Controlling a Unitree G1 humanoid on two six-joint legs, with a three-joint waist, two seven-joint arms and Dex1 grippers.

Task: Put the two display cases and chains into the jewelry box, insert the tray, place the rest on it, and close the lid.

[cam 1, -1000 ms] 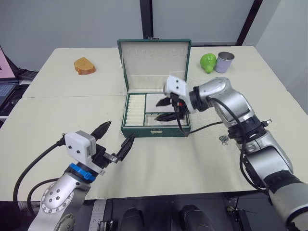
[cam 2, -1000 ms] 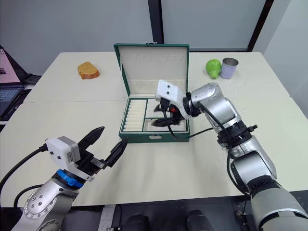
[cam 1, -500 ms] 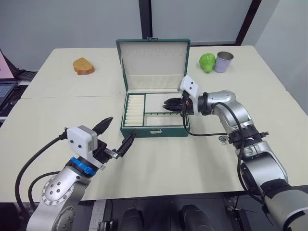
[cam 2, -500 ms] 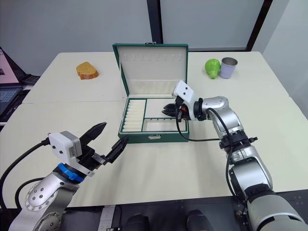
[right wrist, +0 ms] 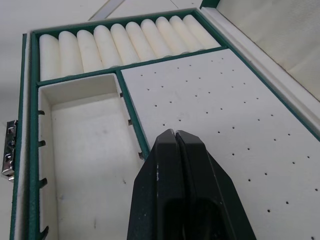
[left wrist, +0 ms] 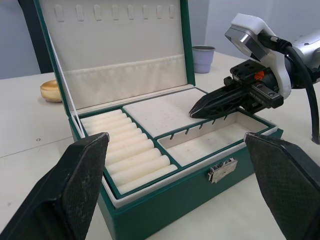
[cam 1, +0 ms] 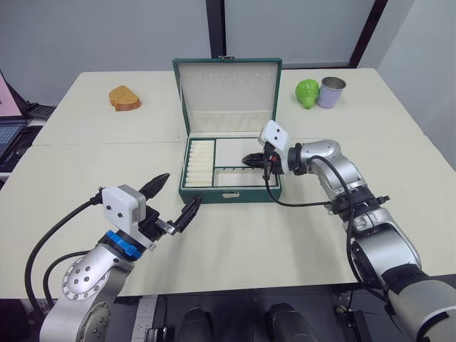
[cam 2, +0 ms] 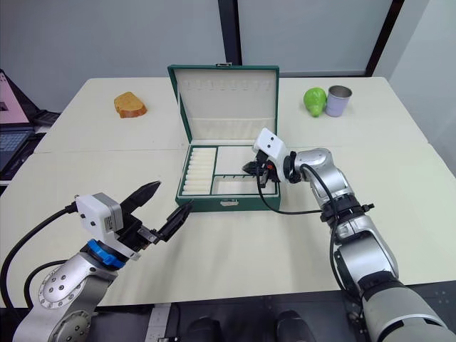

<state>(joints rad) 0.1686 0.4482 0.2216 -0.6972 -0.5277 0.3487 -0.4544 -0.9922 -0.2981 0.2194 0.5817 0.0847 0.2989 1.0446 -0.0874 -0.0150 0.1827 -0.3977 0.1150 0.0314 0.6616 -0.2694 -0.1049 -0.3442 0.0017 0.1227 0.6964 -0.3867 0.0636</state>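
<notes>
The right gripper (cam 1: 247, 159), its fingers pressed together on nothing, has come down to the front edge of the tray (cam 1: 224, 177), which sits in the jewelry box (cam 1: 228, 192) mid-worktop with the lid (cam 1: 227, 89) upright. The left gripper (cam 1: 174, 199) stays in front of the box, fingers spread wide.

So the setup is a big pale cream matte worktop (cam 1: 85, 178) made of sections pushed together, seams visible between them. Behind it there's a plain grey-blue panelled wall (cam 1: 107, 32) with black vertical dividing strips (cam 1: 216, 28). An open laptop (cam 1: 8, 125) sits off at the left edge. Lighting is soft and even.
</notes>
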